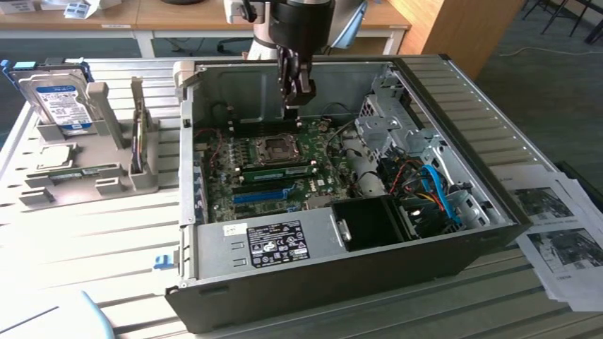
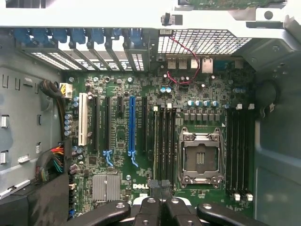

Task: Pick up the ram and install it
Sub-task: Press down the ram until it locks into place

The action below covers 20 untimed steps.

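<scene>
- Green and narrow, the ram point(image 1: 282, 171) lies along a memory slot on the motherboard point(image 1: 250, 187), just beside the empty CPU socket point(image 1: 277, 147).
- The gripper point(image 1: 299, 97) hangs above the board inside the open computer case point(image 1: 330, 282); its fingers point(image 2: 151, 207) are pressed together and grasp nothing.
- In the wrist view the fingertips point at the ends of the slots next to the socket.
- Outside the case, on the exterior view's left, a grey rack point(image 1: 85, 180) holds a blue-labelled hard drive point(image 1: 58, 102).
- Printed papers point(image 1: 560, 240) lie on the exterior view's right.
</scene>
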Available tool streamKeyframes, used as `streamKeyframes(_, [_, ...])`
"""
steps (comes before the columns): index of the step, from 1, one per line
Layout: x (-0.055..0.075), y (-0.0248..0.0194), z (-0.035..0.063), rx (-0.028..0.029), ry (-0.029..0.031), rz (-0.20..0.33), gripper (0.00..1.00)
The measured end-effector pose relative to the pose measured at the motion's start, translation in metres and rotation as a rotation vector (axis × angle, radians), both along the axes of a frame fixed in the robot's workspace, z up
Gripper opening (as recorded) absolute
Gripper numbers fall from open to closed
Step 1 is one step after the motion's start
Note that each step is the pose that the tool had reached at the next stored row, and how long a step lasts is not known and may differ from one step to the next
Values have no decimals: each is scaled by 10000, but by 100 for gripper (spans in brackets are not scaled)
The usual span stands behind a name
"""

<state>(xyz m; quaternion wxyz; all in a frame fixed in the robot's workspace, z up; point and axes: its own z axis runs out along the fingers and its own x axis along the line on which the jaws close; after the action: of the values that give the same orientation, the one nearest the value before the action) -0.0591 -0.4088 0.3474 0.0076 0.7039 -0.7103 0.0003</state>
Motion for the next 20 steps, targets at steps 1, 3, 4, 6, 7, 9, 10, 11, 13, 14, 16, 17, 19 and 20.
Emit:
streamKeyframes(1, [0,0,2,-1,1,1,9])
streamKeyframes(3, [0,0,3,-3,2,0,9])
streamKeyframes(4, [0,0,3,-2,1,0,9])
streamKeyframes(6, [0,0,3,-3,1,0,9])
streamKeyframes(7, [0,0,4,-2,1,0,9])
streamKeyframes(9, [0,0,7,-2,2,1,9])
streamKeyframes(10, [0,0,10,-4,2,0,9])
streamKeyframes(11, [0,-1,12,-4,2,0,9])
streamKeyframes(13, [0,0,13,-2,1,0,9])
streamKeyframes(14, [0,0,13,-3,2,0,9])
streamKeyframes(16, [0,0,13,-3,1,0,9])
streamKeyframes(17, [0,0,13,-3,1,0,9])
streamKeyframes(19, [0,0,13,-3,1,0,9])
streamKeyframes(20, [0,0,13,-3,2,0,9])
